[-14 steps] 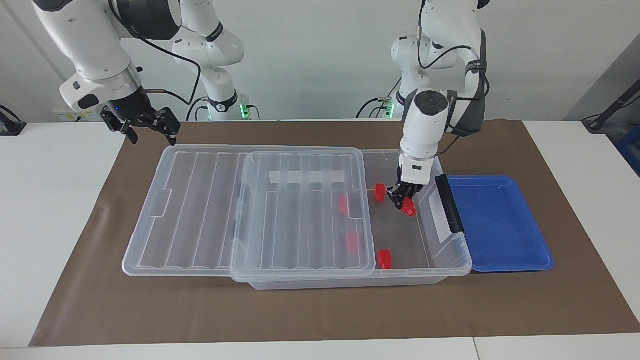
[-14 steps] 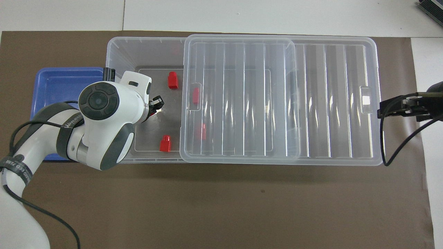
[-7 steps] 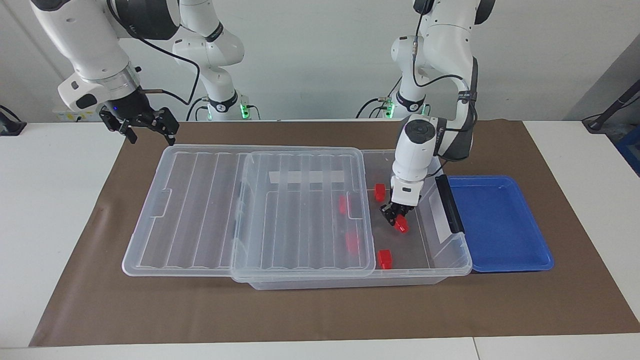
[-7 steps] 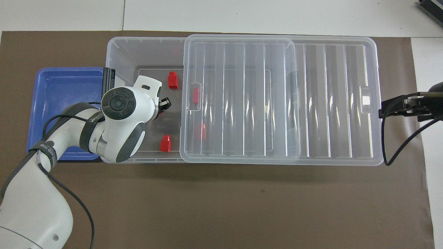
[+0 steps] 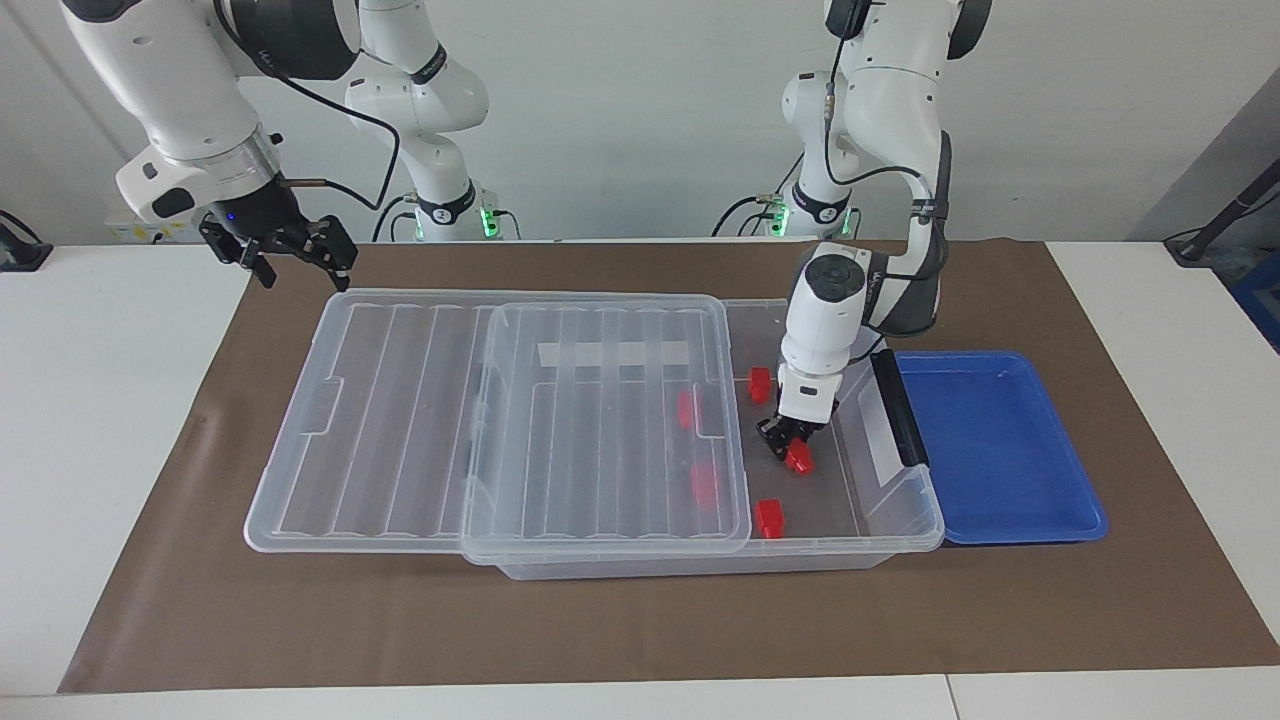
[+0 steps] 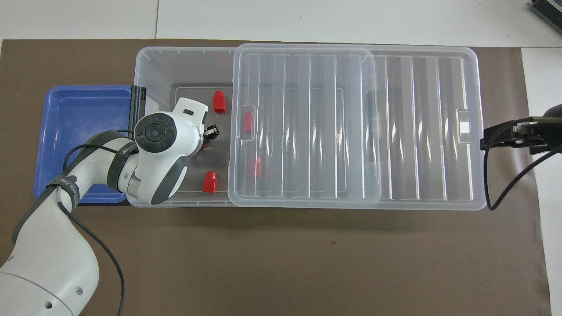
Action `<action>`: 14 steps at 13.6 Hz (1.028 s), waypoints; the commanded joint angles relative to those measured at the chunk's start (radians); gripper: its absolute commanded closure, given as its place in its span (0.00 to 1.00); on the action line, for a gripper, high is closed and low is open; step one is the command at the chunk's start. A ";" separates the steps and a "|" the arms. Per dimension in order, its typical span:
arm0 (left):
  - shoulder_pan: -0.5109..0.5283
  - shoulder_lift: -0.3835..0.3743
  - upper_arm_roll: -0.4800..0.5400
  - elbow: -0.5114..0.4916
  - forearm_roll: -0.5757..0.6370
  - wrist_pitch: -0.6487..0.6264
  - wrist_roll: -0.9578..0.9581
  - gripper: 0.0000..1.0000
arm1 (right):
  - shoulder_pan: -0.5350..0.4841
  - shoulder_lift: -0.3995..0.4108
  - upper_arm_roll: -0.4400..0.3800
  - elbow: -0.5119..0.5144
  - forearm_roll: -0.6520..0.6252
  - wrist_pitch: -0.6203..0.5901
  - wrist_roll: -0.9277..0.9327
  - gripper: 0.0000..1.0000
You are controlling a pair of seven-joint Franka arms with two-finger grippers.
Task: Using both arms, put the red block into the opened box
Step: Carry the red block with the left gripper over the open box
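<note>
Red plastic, small and stepped on top, the red block [image 5: 799, 459] sits at the tips of the left claw [image 5: 786, 443] low inside the box [image 5: 905, 500]; whether the tips still pinch it, I cannot tell. Another block [image 5: 768, 517] lies at about 6 o'clock from it. The lid [image 5: 500, 420] is slid aside. The right claw [image 5: 290, 255], spread, waits over the surface's mat [image 5: 640, 620].

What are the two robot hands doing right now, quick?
Left gripper: low inside the box, at a red block; whether it grips cannot be told.
Right gripper: open, holding nothing, waiting over the brown mat by the lid's end.
</note>
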 commanded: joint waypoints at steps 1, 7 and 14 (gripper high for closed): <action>-0.018 0.008 0.017 0.017 0.028 -0.049 -0.017 0.00 | -0.010 -0.031 0.007 -0.038 0.010 0.025 -0.006 1.00; -0.020 -0.068 0.014 0.109 0.027 -0.253 -0.096 0.00 | -0.034 -0.031 0.003 -0.046 0.009 0.059 -0.076 1.00; -0.011 -0.157 0.010 0.197 0.019 -0.453 -0.245 0.00 | -0.157 0.041 0.004 -0.098 0.009 0.265 -0.372 1.00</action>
